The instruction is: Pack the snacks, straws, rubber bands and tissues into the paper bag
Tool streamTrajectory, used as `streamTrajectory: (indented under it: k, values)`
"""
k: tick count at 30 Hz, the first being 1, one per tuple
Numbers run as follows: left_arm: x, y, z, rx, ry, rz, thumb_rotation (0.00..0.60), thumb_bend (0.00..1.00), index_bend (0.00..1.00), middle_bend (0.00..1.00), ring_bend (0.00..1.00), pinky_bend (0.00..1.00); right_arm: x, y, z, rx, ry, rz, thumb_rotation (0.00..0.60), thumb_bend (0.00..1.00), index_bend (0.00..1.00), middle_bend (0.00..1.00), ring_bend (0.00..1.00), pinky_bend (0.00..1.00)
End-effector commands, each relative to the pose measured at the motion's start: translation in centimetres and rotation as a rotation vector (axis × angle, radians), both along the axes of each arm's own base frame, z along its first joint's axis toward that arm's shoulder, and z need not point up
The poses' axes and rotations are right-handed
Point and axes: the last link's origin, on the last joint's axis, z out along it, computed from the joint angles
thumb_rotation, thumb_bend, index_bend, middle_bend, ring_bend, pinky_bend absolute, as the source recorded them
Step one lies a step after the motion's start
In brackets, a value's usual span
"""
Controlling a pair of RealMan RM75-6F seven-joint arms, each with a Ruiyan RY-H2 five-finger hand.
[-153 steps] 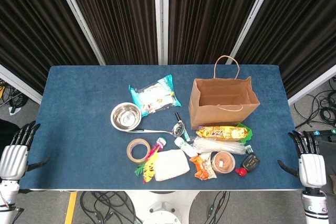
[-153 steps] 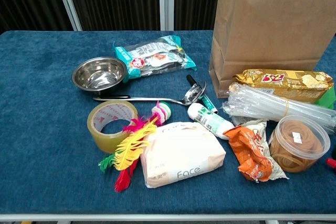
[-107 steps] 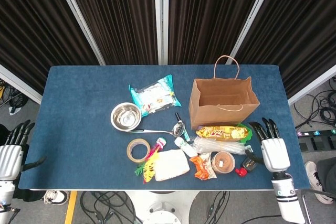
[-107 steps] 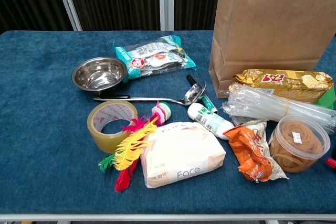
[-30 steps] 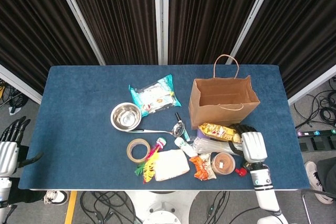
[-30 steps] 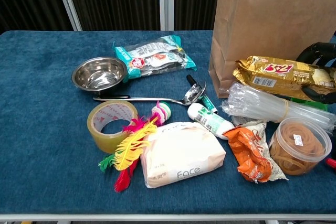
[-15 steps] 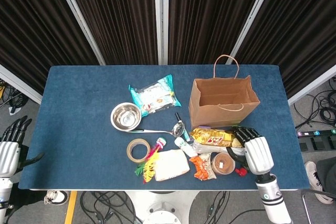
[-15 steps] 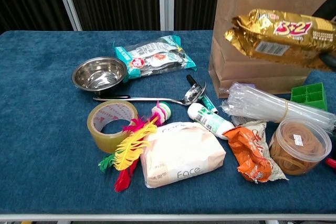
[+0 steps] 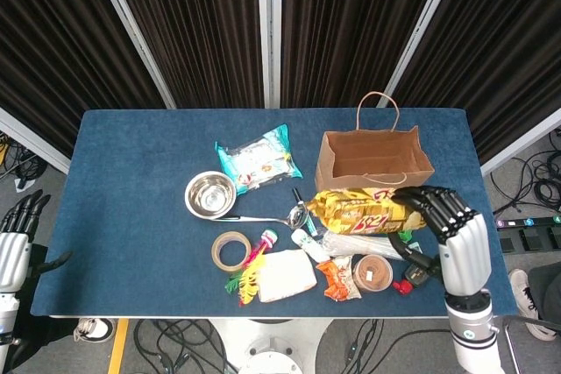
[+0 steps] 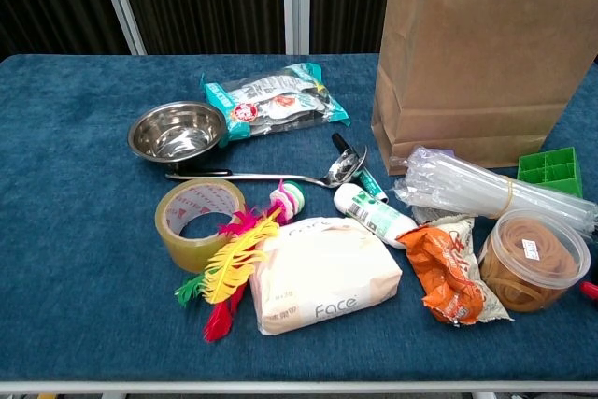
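My right hand [image 9: 456, 234] grips one end of a gold snack packet [image 9: 364, 211] and holds it raised in front of the open brown paper bag [image 9: 372, 159]. On the table lie a bundle of clear straws [image 10: 486, 189], a round tub of rubber bands [image 10: 531, 259], an orange snack pouch [image 10: 448, 273], a white tissue pack [image 10: 322, 277] and a teal snack bag [image 10: 276, 100]. My left hand [image 9: 13, 247] is open, off the table's left edge. The chest view shows neither hand nor the gold packet.
A steel bowl [image 10: 177, 130], a ladle [image 10: 280, 175], a tape roll [image 10: 196, 221], a feather toy [image 10: 238, 263], a white tube [image 10: 374, 215] and a green block [image 10: 551, 171] share the blue table [image 9: 131, 172]. A small black and red item [image 9: 412, 276] lies near the right hand.
My right hand came in from the table's right edge, took hold of the gold snack packet and lifted it off the green block, out of the chest view. The green block beneath is uncovered.
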Motion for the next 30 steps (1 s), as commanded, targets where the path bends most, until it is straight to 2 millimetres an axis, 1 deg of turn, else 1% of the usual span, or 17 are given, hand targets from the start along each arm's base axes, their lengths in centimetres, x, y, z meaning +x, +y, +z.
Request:
streamTrajectory:
  k: [1, 5, 7, 8, 11, 14, 18, 20, 24, 26, 30]
  values:
    - [0.0, 0.0, 0.1, 0.003, -0.002, -0.005, 0.600, 0.02, 0.08, 0.14, 0.01, 0.14, 0.5, -3.0, 2.3, -0.031, -0.066, -0.007, 0.600, 0.31, 0.53, 0.44, 0.37, 0.46]
    - [-0.3, -0.1, 0.1, 0.005, -0.003, 0.003, 0.600, 0.02, 0.09, 0.14, 0.01, 0.14, -0.4, -6.1, 3.2, -0.119, -0.027, -0.081, 0.600, 0.31, 0.53, 0.44, 0.37, 0.46]
    - [-0.5, -0.2, 0.1, -0.002, -0.005, 0.008, 0.600, 0.02, 0.08, 0.14, 0.01, 0.14, -1.0, -7.6, 3.2, -0.175, 0.049, -0.124, 0.600, 0.31, 0.53, 0.44, 0.37, 0.46]
    - [-0.6, -0.2, 0.1, -0.004, -0.005, 0.011, 0.600, 0.02, 0.08, 0.14, 0.01, 0.14, -1.3, -8.3, 3.0, -0.207, 0.115, -0.142, 0.600, 0.31, 0.53, 0.44, 0.37, 0.46]
    - [-0.7, -0.1, 0.1, -0.002, -0.009, 0.016, 0.600, 0.02, 0.08, 0.14, 0.01, 0.14, -1.7, -9.8, 3.1, -0.294, 0.265, -0.178, 0.600, 0.32, 0.53, 0.44, 0.37, 0.46]
    - [-0.8, -0.1, 0.0, -0.002, -0.012, 0.018, 0.600, 0.02, 0.08, 0.14, 0.01, 0.14, -1.8, -10.4, 3.5, -0.346, 0.344, -0.206, 0.600, 0.32, 0.53, 0.44, 0.37, 0.46]
    - [-0.9, -0.2, -0.1, -0.006, -0.015, 0.022, 0.600, 0.02, 0.09, 0.14, 0.01, 0.14, -2.2, -10.9, 4.3, -0.396, 0.497, -0.266, 0.600, 0.31, 0.53, 0.45, 0.37, 0.46]
    - [-1.0, -0.1, -0.1, -0.007, -0.016, 0.021, 0.600, 0.02, 0.08, 0.14, 0.01, 0.14, -2.5, -11.1, 4.6, -0.384, 0.559, -0.295, 0.600, 0.31, 0.53, 0.45, 0.37, 0.46]
    - [-1.0, 0.0, -0.1, -0.006, -0.048, 0.020, 0.600, 0.02, 0.08, 0.14, 0.01, 0.14, -3.5, -11.5, 4.9, -0.349, 0.753, -0.375, 0.600, 0.31, 0.53, 0.45, 0.37, 0.46]
    - [-1.0, 0.0, -0.1, -0.008, -0.084, 0.024, 0.600, 0.02, 0.08, 0.14, 0.01, 0.14, -3.9, -11.5, 4.9, -0.330, 0.810, -0.405, 0.600, 0.31, 0.53, 0.45, 0.37, 0.46]
    - [-1.0, 0.0, 0.1, -0.003, -0.082, 0.021, 0.600, 0.02, 0.09, 0.14, 0.01, 0.14, -4.8, -11.5, 4.4, -0.279, 0.916, -0.440, 0.600, 0.31, 0.53, 0.45, 0.37, 0.46]
